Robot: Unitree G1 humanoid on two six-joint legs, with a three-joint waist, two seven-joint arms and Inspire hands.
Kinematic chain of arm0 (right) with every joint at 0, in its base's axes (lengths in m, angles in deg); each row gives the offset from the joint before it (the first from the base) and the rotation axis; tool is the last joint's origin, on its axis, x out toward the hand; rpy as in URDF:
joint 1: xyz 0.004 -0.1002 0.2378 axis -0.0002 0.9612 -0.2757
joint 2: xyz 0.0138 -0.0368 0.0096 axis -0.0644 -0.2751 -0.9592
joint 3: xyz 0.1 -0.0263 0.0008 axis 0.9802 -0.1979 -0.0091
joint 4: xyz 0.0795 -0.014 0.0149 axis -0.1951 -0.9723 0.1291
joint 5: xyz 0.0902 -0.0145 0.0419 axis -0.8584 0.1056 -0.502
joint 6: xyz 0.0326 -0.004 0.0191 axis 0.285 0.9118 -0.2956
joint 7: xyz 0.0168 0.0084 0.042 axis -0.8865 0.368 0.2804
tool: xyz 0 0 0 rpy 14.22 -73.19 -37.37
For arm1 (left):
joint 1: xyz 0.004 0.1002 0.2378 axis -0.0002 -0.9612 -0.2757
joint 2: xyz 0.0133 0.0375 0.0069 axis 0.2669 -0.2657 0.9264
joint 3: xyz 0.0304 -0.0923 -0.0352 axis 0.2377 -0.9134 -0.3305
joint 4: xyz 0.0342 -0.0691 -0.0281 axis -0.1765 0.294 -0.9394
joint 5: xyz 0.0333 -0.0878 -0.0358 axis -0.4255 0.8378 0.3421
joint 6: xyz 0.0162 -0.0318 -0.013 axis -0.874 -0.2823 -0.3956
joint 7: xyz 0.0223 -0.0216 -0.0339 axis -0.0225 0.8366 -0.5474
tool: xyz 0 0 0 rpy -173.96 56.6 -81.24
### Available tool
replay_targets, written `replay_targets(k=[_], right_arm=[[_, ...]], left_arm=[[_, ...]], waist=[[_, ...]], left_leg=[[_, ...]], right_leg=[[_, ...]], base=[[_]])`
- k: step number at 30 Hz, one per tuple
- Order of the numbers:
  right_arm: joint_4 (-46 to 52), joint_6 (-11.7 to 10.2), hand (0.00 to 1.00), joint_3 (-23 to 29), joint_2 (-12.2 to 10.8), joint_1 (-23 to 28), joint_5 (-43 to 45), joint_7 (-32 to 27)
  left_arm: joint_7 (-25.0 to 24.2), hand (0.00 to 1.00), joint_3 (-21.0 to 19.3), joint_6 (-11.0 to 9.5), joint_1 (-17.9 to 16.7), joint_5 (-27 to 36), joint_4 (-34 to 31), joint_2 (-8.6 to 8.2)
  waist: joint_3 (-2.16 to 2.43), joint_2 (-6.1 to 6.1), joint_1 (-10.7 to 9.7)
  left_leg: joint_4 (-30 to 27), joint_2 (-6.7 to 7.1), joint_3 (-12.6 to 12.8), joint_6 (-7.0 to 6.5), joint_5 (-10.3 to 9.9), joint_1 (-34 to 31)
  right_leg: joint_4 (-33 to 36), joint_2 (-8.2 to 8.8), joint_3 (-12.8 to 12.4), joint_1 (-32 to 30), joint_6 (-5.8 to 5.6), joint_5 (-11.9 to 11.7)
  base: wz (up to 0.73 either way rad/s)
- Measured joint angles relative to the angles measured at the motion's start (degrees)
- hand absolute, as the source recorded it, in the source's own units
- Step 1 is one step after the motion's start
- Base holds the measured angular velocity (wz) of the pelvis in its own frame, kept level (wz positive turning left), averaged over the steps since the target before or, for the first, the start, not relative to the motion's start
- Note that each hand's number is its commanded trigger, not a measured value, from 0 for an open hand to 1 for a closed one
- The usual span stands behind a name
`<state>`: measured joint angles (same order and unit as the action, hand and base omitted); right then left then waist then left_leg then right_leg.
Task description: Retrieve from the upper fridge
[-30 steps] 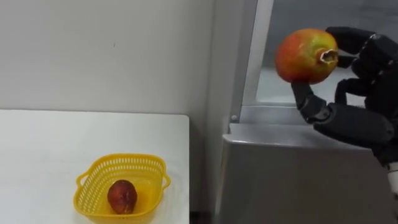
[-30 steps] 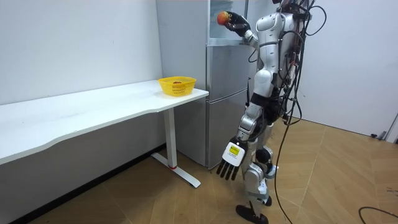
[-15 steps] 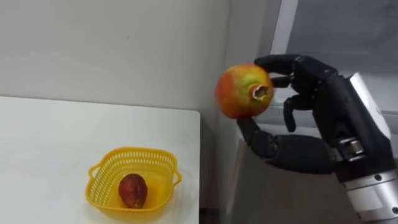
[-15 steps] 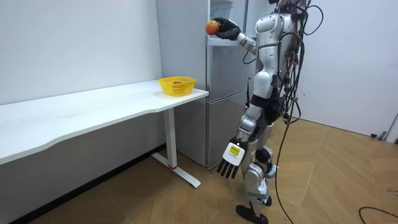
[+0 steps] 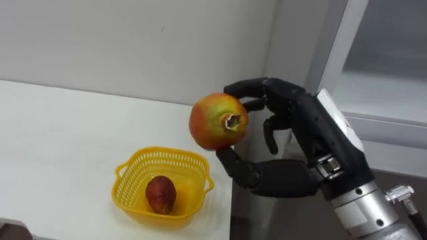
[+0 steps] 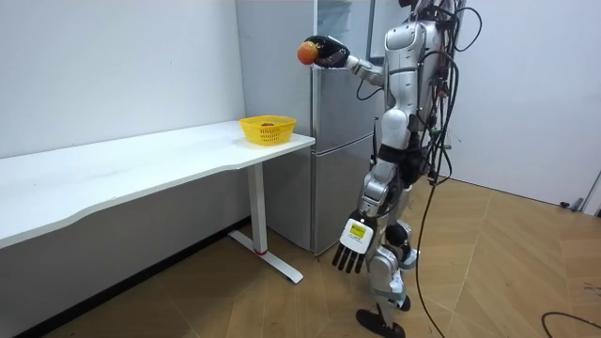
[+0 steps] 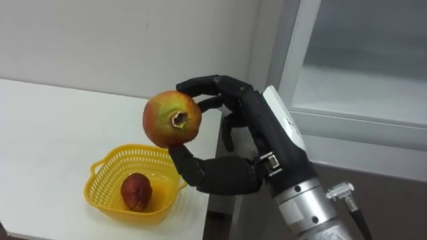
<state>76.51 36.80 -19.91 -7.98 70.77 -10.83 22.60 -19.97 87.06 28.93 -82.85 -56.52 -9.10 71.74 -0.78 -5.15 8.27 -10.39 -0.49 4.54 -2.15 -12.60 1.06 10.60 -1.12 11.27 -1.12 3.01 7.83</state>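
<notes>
Left eye view: your right hand point(image 5: 300, 143) grips the round pomegranate point(image 5: 218, 121) by the table point(image 5: 60, 153) edge, with the mesh basket point(image 5: 163, 155) at 7 o'clock.

No writing, number or sign can be read on anything here. The one label in sight is a small white tag point(image 6: 354, 231) with a yellow patch. It sits on the back of the left hand point(image 6: 349, 252), which hangs beside the robot's leg in the room view, and its print is too small to make out.
</notes>
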Motion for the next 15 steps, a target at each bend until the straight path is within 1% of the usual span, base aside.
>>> replay_targets(k=[2,3,4,6,8,10,11,12,14,15], right_arm=[[-3.4,-1.1,1.0,-1.4,0.0,-2.4,2.2,-0.7],[-4.1,-1.4,1.0,-1.6,-0.2,-2.9,2.3,-0.8],[-5.8,-2.1,1.0,-2.0,-0.6,-4.1,2.3,-1.2],[-7.9,-2.3,1.0,-2.7,-0.8,-5.6,2.2,-2.1],[-10.3,-2.5,1.0,-3.7,-1.3,-6.9,2.2,-3.4],[-11.9,-2.9,1.0,-3.7,-1.5,-7.0,2.1,-4.4],[-13.1,-3.1,1.0,-3.8,-1.6,-7.0,1.7,-4.9],[-13.8,-3.3,1.0,-4.0,-1.6,-7.0,1.7,-5.2],[-17.2,-3.7,1.0,-5.9,-1.6,-7.3,1.4,-5.7],[-18.5,-3.6,1.0,-6.6,-1.8,-7.5,1.3,-5.7]], left_arm=[[-0.1,0.0,0.5,0.0,0.0,0.1,-0.3,-0.01],[-0.1,0.0,0.5,0.0,0.0,0.1,-0.5,-0.01],[0.1,0.0,0.7,0.0,0.1,0.1,-0.9,-0.02],[0.3,0.0,1.0,0.0,0.3,0.1,-1.2,-0.02],[0.6,0.0,1.1,0.0,1.0,0.1,-1.3,0.17],[0.6,0.0,1.8,0.0,1.3,0.0,-1.4,0.6],[0.6,0.0,2.2,0.0,1.5,0.0,-1.4,0.94],[0.6,0.0,2.2,0.1,1.9,0.0,-1.3,1.08],[0.6,0.0,3.2,0.1,2.2,0.1,-1.1,1.56],[0.6,0.0,3.4,0.1,2.2,0.1,-1.2,1.72]], waist=[[0.03,-0.08,0.2],[0.03,-0.11,0.2],[0.02,-0.17,0.1],[0.01,-0.27,0.2],[-0.05,-0.67,0.2],[-0.07,-1.02,0.2],[-0.21,-1.48,0.8],[-0.25,-1.73,1.1],[-0.13,-2.5,2.5],[-0.16,-2.56,2.9]], left_leg=[[-0.2,0.01,-0.3,0.0,0.0,-0.2],[-0.4,0.01,-0.3,0.0,0.0,-0.4],[-0.5,0.02,-0.5,0.0,0.0,-0.4],[-0.7,0.04,-0.5,0.01,0.0,-0.5],[-0.9,0.05,-0.7,0.02,0.0,-0.6],[-0.9,0.2,-1.5,0.11,0.1,-0.9],[-0.9,0.23,-1.7,0.17,0.2,-0.9],[-1.0,0.24,-1.8,0.2,0.2,-1.0],[-1.4,0.24,-2.2,0.22,0.3,-1.4],[-1.5,0.24,-2.2,0.22,0.3,-1.4]], right_leg=[[0.0,0.0,0.2,0.0,0.0,0.0],[0.0,0.01,0.3,0.0,0.0,0.0],[0.0,0.04,0.4,0.0,0.0,0.0],[0.0,0.07,0.4,0.0,0.0,0.0],[0.0,0.13,0.9,0.2,0.0,0.0],[0.1,0.25,1.5,0.2,0.0,0.0],[0.2,0.29,1.5,0.2,0.01,0.0],[0.2,0.28,1.5,0.2,0.03,0.0],[0.2,0.29,1.6,0.2,0.13,-0.1],[0.2,0.3,1.6,0.2,0.15,-0.1]], base=[[0.05],[0.05],[0.04],[0.0],[0.02],[0.15],[0.15],[0.11],[0.11],[0.07]])
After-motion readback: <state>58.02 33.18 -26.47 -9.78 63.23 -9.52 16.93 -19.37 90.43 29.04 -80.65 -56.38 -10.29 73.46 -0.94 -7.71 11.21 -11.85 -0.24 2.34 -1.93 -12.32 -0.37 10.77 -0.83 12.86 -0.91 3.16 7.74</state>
